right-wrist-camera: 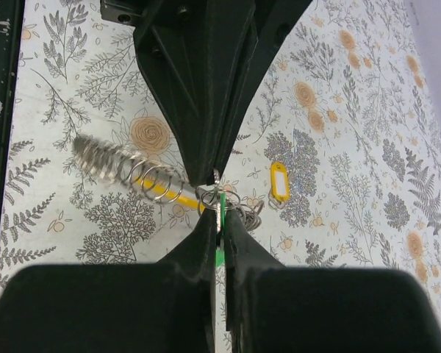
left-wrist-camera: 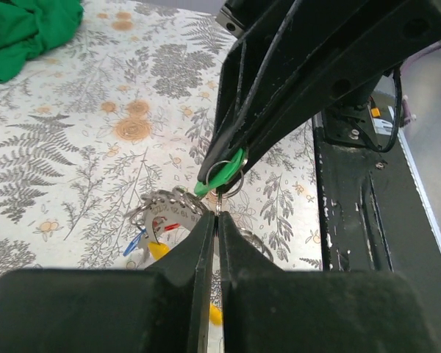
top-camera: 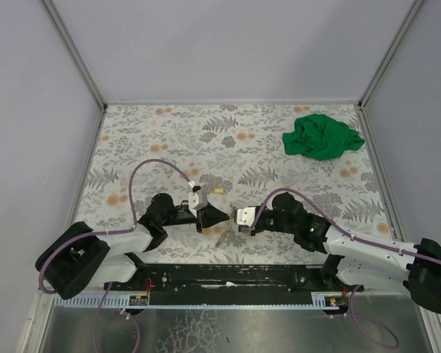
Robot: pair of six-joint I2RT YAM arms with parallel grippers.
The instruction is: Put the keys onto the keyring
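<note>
Pinched the keyring (left-wrist-camera: 173, 206) at its edge between the pressed-together left fingers (left-wrist-camera: 195, 254), well above the flowered bench (top-camera: 169, 125), and gripped the green-tagged key (left-wrist-camera: 222, 175) in the clamped right fingers (right-wrist-camera: 242, 254) close against it (tips almost meeting), with the yellow-tagged key (right-wrist-camera: 279, 180) lying flat just beside.

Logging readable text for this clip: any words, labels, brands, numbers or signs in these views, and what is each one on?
No text can be read in any view.
On the keyring: faint marks on its metal band, too blurred to read.
On the yellow tag: a pale label window, no writing discernible.
On the green tag: no writing visible.
</note>
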